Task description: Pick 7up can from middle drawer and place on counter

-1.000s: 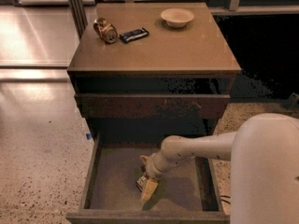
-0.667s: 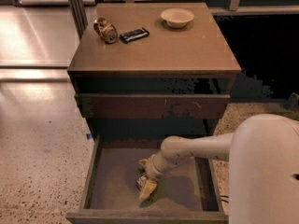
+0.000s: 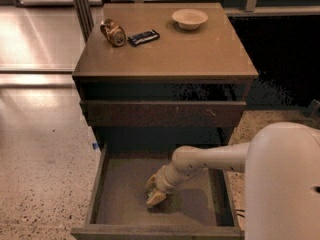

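The middle drawer (image 3: 122, 194) is pulled open at the bottom and shows its dull grey-brown floor. My arm reaches down into it from the right. My gripper (image 3: 156, 193) is low over the drawer floor, near the middle and towards the front. A small pale shape sits at the gripper's tip, and I cannot tell whether it is the 7up can. No can shows clearly anywhere else in the drawer. The counter (image 3: 200, 51), the reddish-brown top of the cabinet, lies above and behind.
On the counter, a brown-gold can (image 3: 113, 33) lies at the back left, a dark flat packet (image 3: 144, 37) beside it, and a pale bowl (image 3: 189, 18) at the back. The scratched upper drawer front (image 3: 165, 113) overhangs the open drawer. My white arm housing (image 3: 285, 184) fills the lower right.
My gripper has shifted very slightly inside the drawer and stays low over its floor. Nothing on the counter has moved.
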### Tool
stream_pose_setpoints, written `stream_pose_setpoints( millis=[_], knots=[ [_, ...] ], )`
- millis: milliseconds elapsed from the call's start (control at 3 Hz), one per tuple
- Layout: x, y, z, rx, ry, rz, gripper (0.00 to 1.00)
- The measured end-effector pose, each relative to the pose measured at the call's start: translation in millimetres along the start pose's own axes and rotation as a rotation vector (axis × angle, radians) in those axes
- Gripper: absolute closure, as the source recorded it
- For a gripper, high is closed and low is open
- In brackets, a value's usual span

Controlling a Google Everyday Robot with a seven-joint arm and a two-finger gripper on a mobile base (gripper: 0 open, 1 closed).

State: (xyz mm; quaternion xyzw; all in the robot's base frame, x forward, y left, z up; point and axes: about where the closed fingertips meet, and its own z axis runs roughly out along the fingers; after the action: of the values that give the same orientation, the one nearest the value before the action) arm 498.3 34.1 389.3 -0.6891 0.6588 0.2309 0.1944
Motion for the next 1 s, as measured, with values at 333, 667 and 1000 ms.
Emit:
stream_pose_setpoints(
  millis=[333,667,1000],
  knots=[
    [0.0,0.0,0.1,0.000,0.000,0.000,0.66],
    [0.0,0.0,0.1,0.000,0.000,0.000,0.43],
    [0.0,0.1,0.1,0.000,0.000,0.000,0.19]
  ],
)
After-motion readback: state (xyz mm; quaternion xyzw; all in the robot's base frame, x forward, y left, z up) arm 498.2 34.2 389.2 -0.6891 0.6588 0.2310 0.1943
